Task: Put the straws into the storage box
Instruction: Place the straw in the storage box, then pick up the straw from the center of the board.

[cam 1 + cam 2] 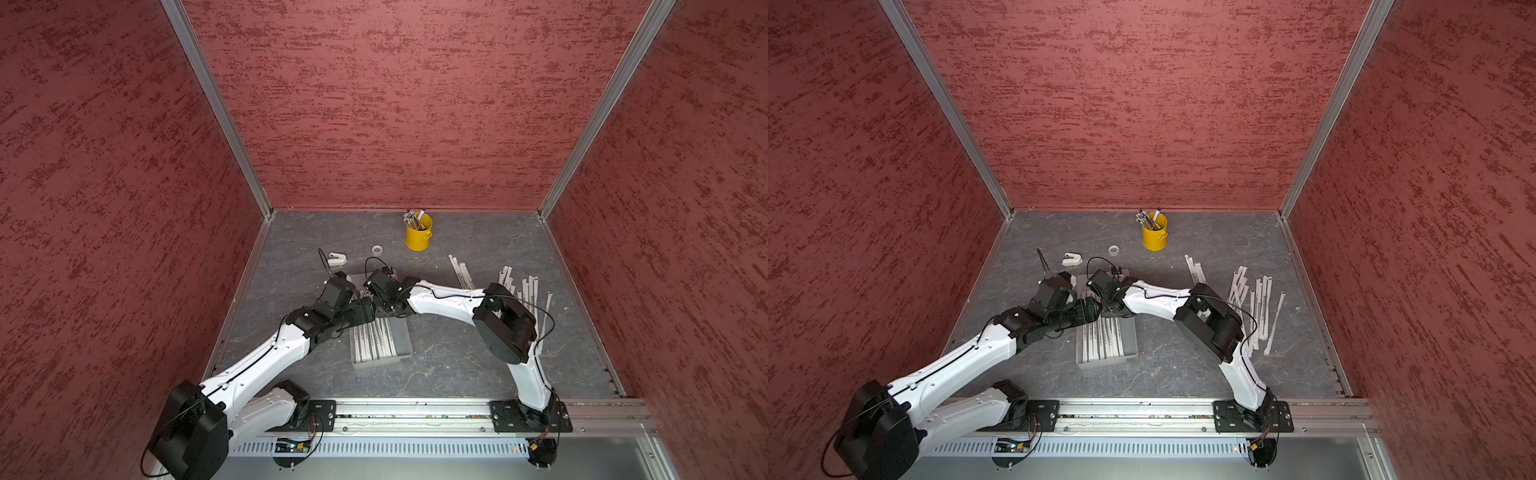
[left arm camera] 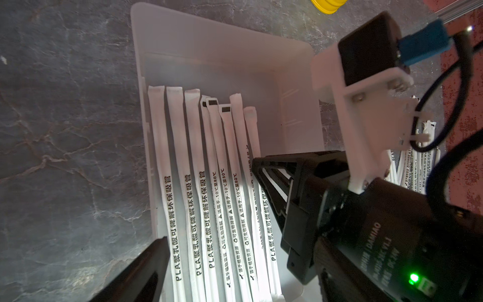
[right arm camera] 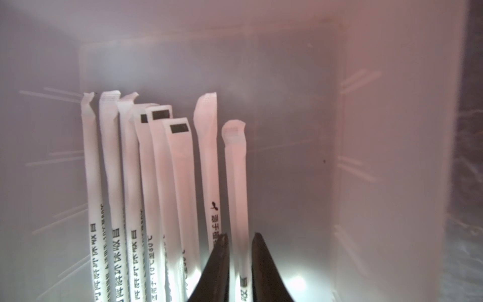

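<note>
Right wrist view: right gripper (image 3: pixel 240 235) slightly parted astride the outermost straw (image 3: pixel 234 170); bare storage box (image 3: pixel 292 162) floor extends to the wall.

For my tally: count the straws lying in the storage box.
8 straws, side by side lengthwise from one long wall of the storage box; the outermost lies between the right gripper's jaws. More may hide beneath it.

Dim scene, glaring close-ups (right wrist blurred).
</note>
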### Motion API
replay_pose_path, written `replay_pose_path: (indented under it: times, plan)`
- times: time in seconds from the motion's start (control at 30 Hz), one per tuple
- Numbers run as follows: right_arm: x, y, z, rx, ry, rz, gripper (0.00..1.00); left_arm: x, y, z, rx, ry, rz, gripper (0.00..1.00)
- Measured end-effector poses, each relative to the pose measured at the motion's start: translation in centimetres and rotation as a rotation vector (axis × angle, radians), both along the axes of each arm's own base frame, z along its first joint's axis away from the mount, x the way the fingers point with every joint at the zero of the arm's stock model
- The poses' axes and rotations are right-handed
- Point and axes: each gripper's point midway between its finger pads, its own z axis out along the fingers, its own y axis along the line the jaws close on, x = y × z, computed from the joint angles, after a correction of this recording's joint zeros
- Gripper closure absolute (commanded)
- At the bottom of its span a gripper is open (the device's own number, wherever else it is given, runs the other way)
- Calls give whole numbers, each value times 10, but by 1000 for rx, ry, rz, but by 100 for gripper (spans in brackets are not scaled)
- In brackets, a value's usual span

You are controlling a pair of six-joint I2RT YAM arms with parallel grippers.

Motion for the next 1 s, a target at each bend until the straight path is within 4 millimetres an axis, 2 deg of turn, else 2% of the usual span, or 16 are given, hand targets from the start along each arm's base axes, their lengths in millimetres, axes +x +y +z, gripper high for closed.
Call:
replay_pose_path:
  times: [0.1, 0.2, 0.33, 0.4, 0.43, 0.5, 0.57, 0.67, 0.73, 0.83, 1.0]
  plan:
    - [-2, -4, 10, -1, 2, -1, 73, 1, -3, 8, -12, -12, -14, 11]
    - [0, -23, 37, 27, -24, -24, 68, 3, -19, 32, -60, -57, -67, 11]
    - [11, -73, 84, 70, -79, -72, 61, 12, -65, 72, -132, -157, -175, 11]
    - [27, -110, 96, 65, -102, -122, 59, 16, -79, 70, -109, -153, -192, 11]
    - [39, -132, 98, 51, -112, -159, 58, 18, -87, 59, -83, -129, -204, 11]
    - [59, -170, 92, 4, -118, -217, 58, 17, -105, 36, -34, -74, -241, 11]
    - [76, -206, 77, -59, -103, -272, 57, 14, -121, 18, 6, -29, -277, 11]
    - [89, -238, 48, -141, -54, -300, 55, 14, -143, 8, 37, 3, -322, 11]
    - [92, -247, 28, -182, -14, -293, 55, 18, -153, 9, 41, -1, -337, 11]
    - [95, -251, 5, -216, 27, -283, 56, 21, -158, 12, 39, -7, -340, 11]
    - [97, -253, -11, -234, 55, -280, 61, 20, -154, 9, 55, 2, -340, 10]
